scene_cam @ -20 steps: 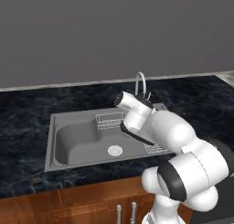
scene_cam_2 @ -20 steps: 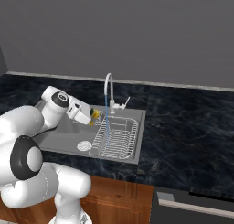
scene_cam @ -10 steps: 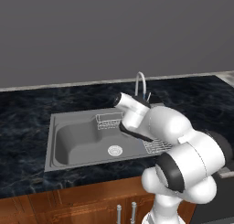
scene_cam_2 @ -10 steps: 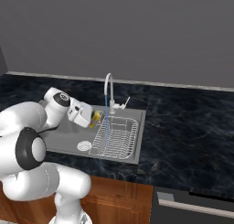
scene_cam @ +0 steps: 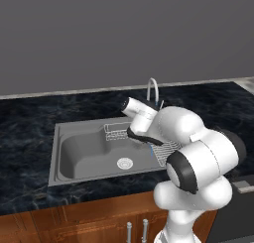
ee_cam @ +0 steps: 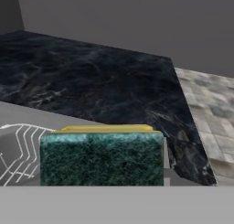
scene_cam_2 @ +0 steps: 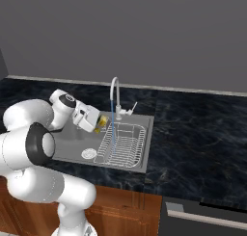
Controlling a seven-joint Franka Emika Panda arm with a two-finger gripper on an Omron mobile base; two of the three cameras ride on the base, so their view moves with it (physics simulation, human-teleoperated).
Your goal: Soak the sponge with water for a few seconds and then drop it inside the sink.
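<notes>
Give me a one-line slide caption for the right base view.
Gripper shut on the yellow sponge beside the faucet's blue water stream, over the steel sink and its wire dish rack.

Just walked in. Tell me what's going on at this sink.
The robot arm holds the sponge in its gripper, shut on it, above the sink beside the faucet. A thin stream of water runs from the faucet down into the wire dish rack set in the sink. In the right base view the sponge sits just beside the stream; whether water is hitting it I can't tell. It has not been dropped into the sink yet.
</notes>
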